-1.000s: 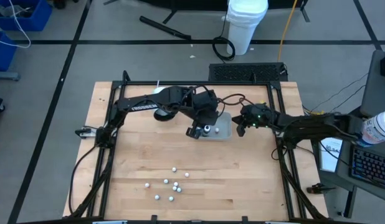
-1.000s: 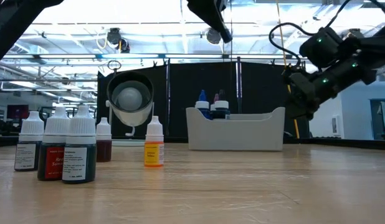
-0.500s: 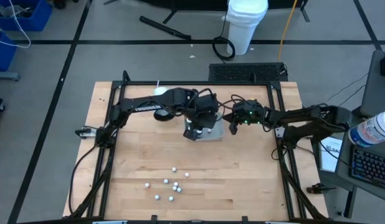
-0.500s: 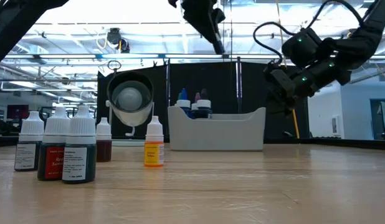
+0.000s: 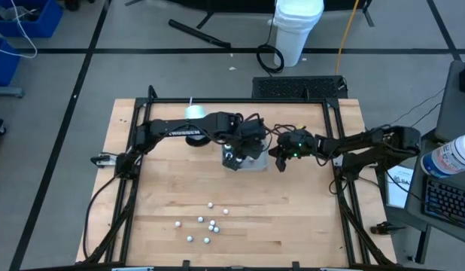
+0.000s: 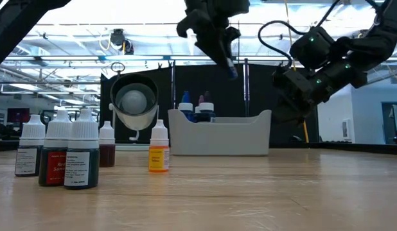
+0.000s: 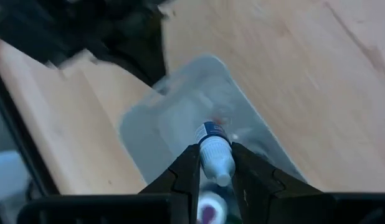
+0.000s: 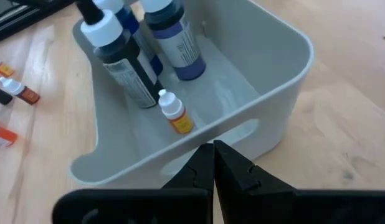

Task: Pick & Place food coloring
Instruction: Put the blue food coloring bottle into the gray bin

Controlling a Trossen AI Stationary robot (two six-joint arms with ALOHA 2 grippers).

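- Left gripper (image 7: pixel 210 180) grasps a small food coloring bottle (image 7: pixel 214 152) above the grey tray (image 5: pixel 256 162).
- Right gripper (image 8: pixel 213 163), clenched and empty, presses against the tray's outer wall.
- More bottles (image 6: pixel 57 154) stand on the bench (image 6: pixel 250 192).

Food coloring bottles, small droppers with white caps. One blue-labelled bottle (image 7: pixel 215 155) sits clamped between my left gripper's fingers (image 7: pixel 185 177), above the grey tray (image 8: pixel 267 106). Inside the tray: three dark bottles (image 8: pixel 174 37) upright at one end, a tiny orange one (image 8: pixel 175 115) leaning beside them. A loose cluster (image 5: pixel 205 226) stands near the tabletop's front edge.
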